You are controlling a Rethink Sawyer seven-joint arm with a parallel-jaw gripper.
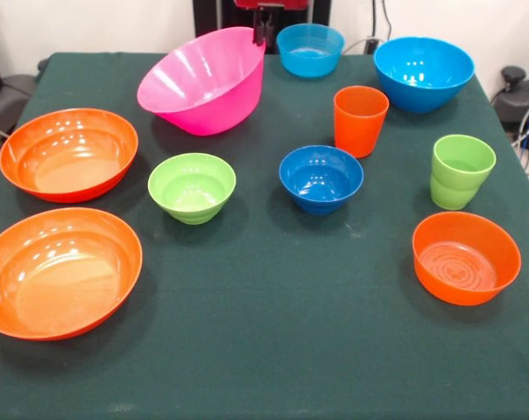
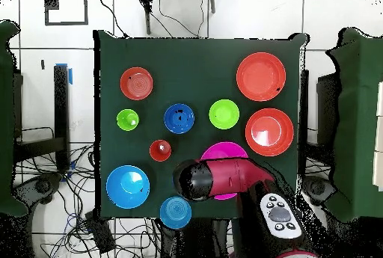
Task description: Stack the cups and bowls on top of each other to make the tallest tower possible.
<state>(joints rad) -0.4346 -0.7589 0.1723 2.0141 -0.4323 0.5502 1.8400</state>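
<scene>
Closest to me on the green table (image 1: 273,350) sit two wide orange bowls (image 1: 59,271) on the left and a smaller orange bowl (image 1: 466,258) on the right. Behind them come the lime bowl (image 1: 192,186), dark blue bowl (image 1: 320,178), lime cup (image 1: 461,171) and orange cup (image 1: 360,120). At the back, the gripper (image 1: 261,33) is clamped on the rim of the tilted pink bowl (image 1: 203,83), beside two sky blue bowls (image 1: 422,73).

Tilted big bowl (image 1: 203,83) behind small bowl (image 1: 192,186), two cups (image 1: 360,120) right, wide bowls (image 1: 68,154) left.
</scene>
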